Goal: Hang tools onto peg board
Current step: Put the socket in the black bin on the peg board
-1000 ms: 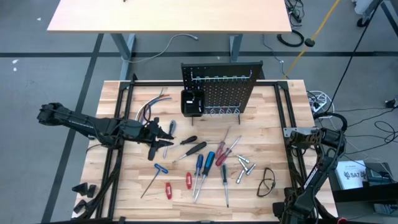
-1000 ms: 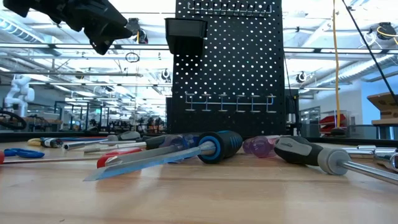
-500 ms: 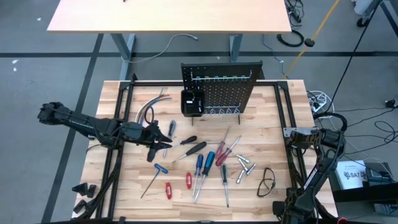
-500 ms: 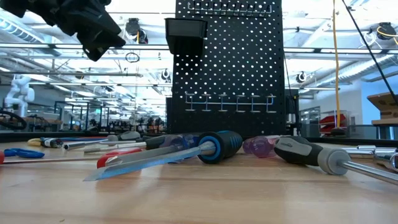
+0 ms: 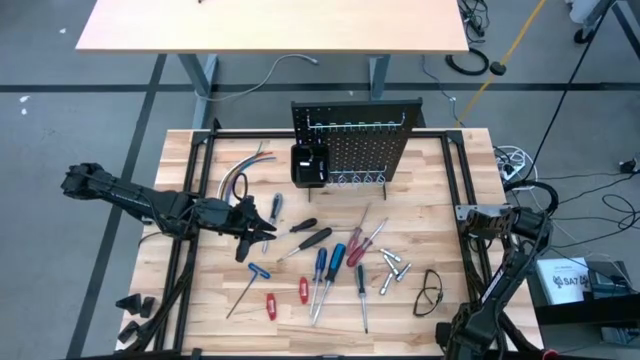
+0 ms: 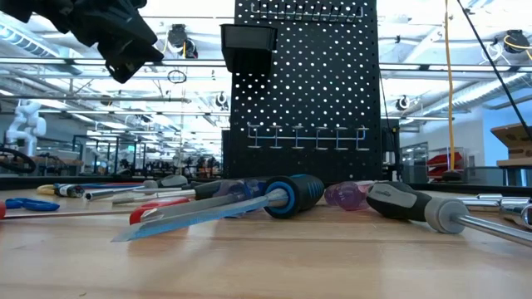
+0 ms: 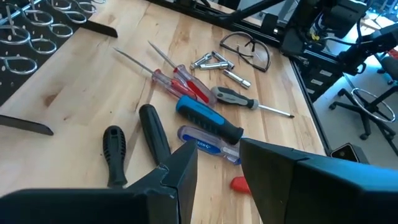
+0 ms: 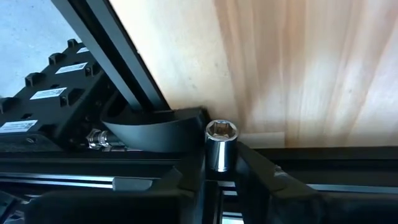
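Note:
The black peg board (image 5: pixel 355 140) stands upright at the table's far middle, with hooks and a small bin (image 5: pixel 308 165) on its front. Several screwdrivers (image 5: pixel 325 265) with blue, red and black handles lie flat on the wood in front of it. My left gripper (image 5: pixel 262 228) hovers open above the leftmost tools; its wrist view shows a blue handle (image 7: pixel 208 118) and black handles (image 7: pixel 155 134) ahead of the fingers. My right gripper (image 5: pixel 470 218) is at the table's front edge, toward the right, shut on a small silver socket (image 8: pixel 221 146). My right gripper has the silver socket between its two fingers, which meet its lower sides (image 8: pixel 219 163). The fingers come slanting down from above. The socket stands upright, hex opening up, at the black frame rail (image 8: pixel 143 99) by the table's edge; what its base rests on is hidden.
Safety glasses (image 5: pixel 428 292) lie near the right front, loose silver bits (image 5: pixel 393 268) beside the screwdrivers, and coloured wires (image 5: pixel 240 175) at the far left. Black frame rails (image 5: pixel 463 180) run along the table's left and right sides. In the low view, big handles (image 6: pixel 291 195) lie before the board (image 6: pixel 303 83).
My left gripper has rolled a little at the wrist and sunk slightly, staying above the tools. The tools on the table have not moved.

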Available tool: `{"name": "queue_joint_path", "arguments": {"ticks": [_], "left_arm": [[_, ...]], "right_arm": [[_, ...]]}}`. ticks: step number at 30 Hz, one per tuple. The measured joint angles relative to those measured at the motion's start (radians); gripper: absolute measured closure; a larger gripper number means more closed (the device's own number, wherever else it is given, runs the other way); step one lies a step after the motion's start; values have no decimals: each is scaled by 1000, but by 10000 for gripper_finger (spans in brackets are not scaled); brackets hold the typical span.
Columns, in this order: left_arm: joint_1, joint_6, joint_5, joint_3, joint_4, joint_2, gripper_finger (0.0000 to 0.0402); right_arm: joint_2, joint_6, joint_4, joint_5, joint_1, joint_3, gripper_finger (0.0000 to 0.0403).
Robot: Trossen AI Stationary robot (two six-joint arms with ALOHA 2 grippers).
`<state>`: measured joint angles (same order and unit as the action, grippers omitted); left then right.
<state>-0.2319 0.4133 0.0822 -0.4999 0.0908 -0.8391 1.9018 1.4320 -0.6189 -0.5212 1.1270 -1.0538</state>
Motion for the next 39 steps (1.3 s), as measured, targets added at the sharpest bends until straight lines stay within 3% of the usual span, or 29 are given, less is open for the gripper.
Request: {"name": "queue_joint_path", "arguments": {"ticks": [9, 17, 22, 30, 39], "left_arm": [[0, -35, 0, 0, 9, 0, 275], [0, -90, 1, 0, 8, 0, 275], [0, -98, 0, 0, 11, 0, 275], [0, -156, 0, 0, 7, 0, 275], [0, -174, 24, 0, -56, 0, 275]], "right_arm": [[5, -168, -72, -28, -47, 0, 306], [3, -463, -157, -13, -96, 24, 355], [3, -460, -141, -27, -113, 33, 359], [10, -312, -165, -54, -116, -20, 359], [4, -370, -534, 147, -132, -261, 359]]}}
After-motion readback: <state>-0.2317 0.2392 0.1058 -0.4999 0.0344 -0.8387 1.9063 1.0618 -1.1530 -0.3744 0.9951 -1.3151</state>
